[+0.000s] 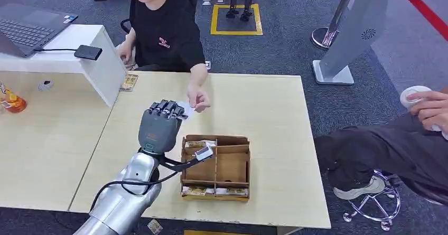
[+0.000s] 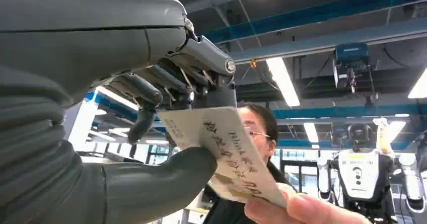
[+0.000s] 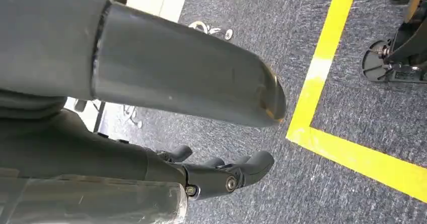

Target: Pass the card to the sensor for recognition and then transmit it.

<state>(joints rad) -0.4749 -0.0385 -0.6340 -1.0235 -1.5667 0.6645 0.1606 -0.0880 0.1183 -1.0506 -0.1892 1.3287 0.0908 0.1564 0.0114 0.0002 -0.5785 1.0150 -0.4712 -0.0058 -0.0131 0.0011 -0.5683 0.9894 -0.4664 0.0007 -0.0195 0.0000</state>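
The left hand (image 1: 158,123) holds the card (image 2: 221,151) between its thick thumb and its darker fingers (image 2: 146,90), raised above the worktop (image 1: 264,103). In the left wrist view the card's near end sits in that pinch, while its far end is already held by the person's hand (image 2: 297,210). In the head view the same meeting shows as the person's hand (image 1: 197,100) touching the pale card (image 1: 185,107) just beyond the robot's fingertips. Both parties therefore have hold of it, and I judge the handover to be the step in hand.

To do it well, the left hand should stay level and let go by easing thumb and fingers apart, not by pulling back first, since a tug could bend or tear the card. The arm should withdraw only once the card is plainly free.

Just to the right of the wrist stands the wooden organiser (image 1: 216,166), with more cards in its compartments, so the retreat should clear its upper edge.

The right hand (image 3: 221,176) hangs over the carpeted floor (image 3: 352,98), holding nothing, its fingers loosely curved and apart.
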